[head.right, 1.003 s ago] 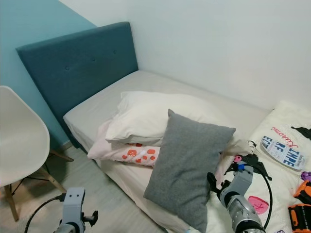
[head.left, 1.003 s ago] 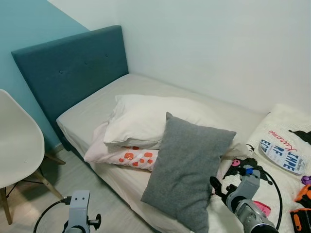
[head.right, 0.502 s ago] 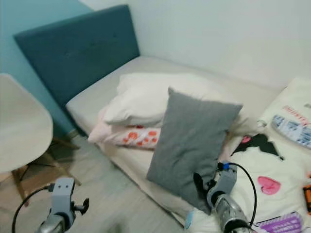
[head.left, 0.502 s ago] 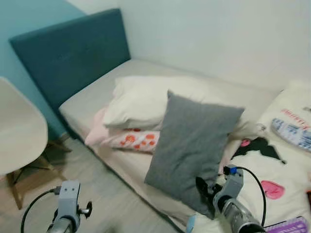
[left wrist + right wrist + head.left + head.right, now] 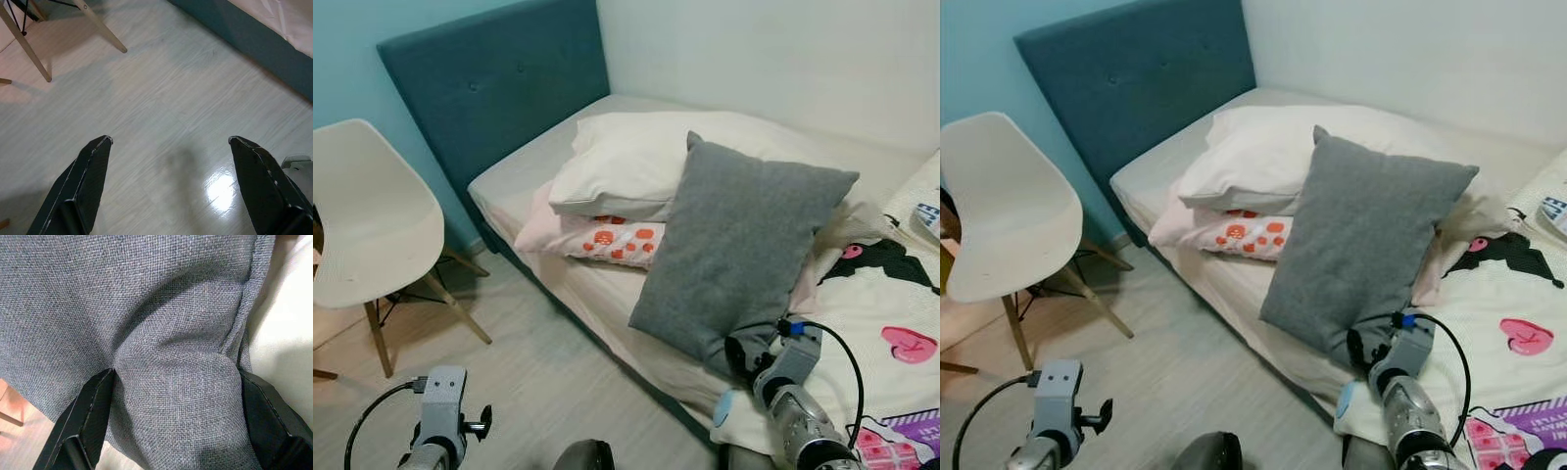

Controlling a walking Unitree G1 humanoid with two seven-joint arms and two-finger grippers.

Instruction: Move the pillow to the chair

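My right end effector (image 5: 176,382) reaches forward, grasping the grey pillow (image 5: 744,245)'s near corner; left end effector (image 5: 168,166), fingers spread, hangs over floor (image 5: 161,98).

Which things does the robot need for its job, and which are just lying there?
Needed:
gray pillow
white chair
right gripper, fingers pressing into the gray pillow

Just lying there:
white pillow
pink spotted pillow
cartoon blanket

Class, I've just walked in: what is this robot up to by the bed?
The right gripper has its two fingers pressed into the lower corner of the grey pillow, which leans on the bed against a white pillow. The left gripper hangs open over the floor. The white chair stands beside the bed.
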